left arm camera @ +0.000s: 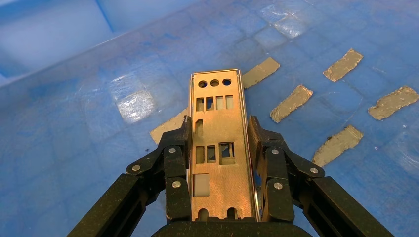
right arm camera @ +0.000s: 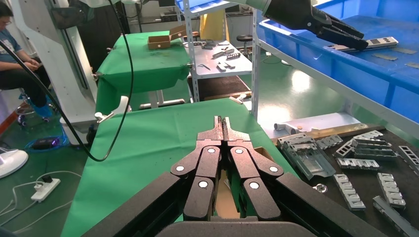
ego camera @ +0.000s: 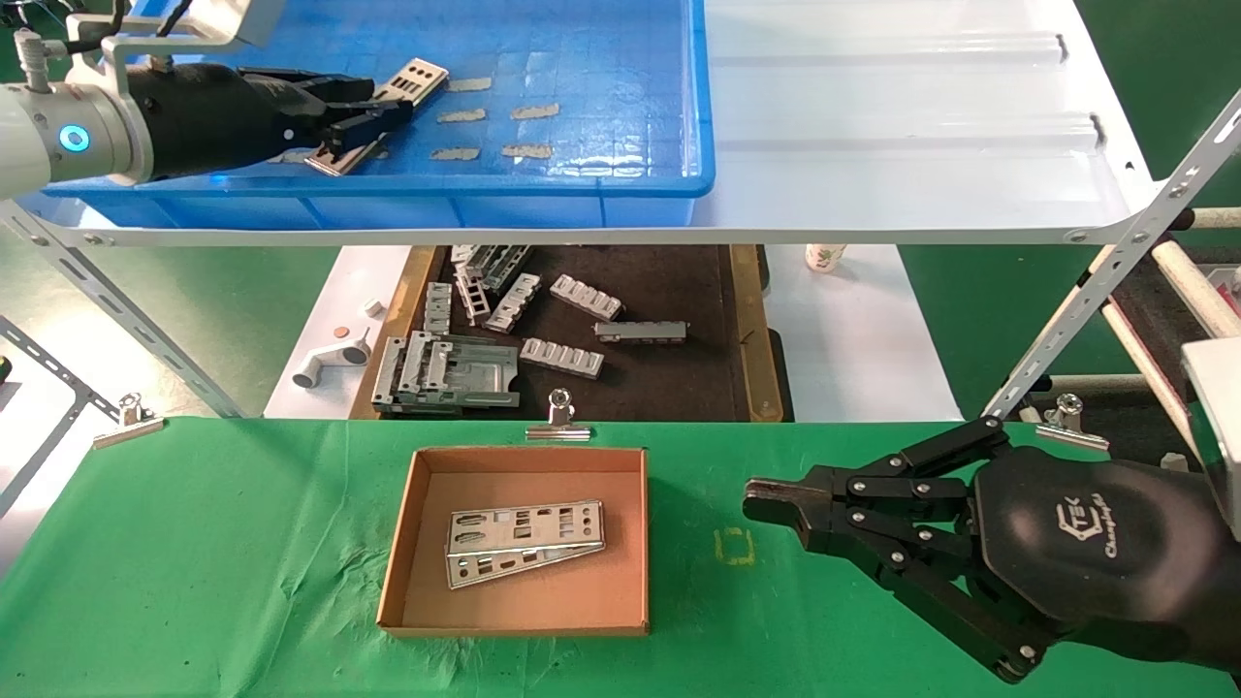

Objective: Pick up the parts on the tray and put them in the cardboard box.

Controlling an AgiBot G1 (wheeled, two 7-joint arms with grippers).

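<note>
The left gripper (ego camera: 361,121) reaches into the near part of the blue tray (ego camera: 620,184), its jaws clamped on the long edges of one silvery plate (left arm camera: 217,143) whose far end points toward the tan tape scraps (ego camera: 494,121) on the tray floor. Near the robot, the cardboard box (ego camera: 402,553) sits on the green cloth (ego camera: 194,562) with two plates (ego camera: 524,541) stacked inside. The right gripper (ego camera: 766,506) hovers over the cloth just right of the box, jaws pressed together and holding nothing.
</note>
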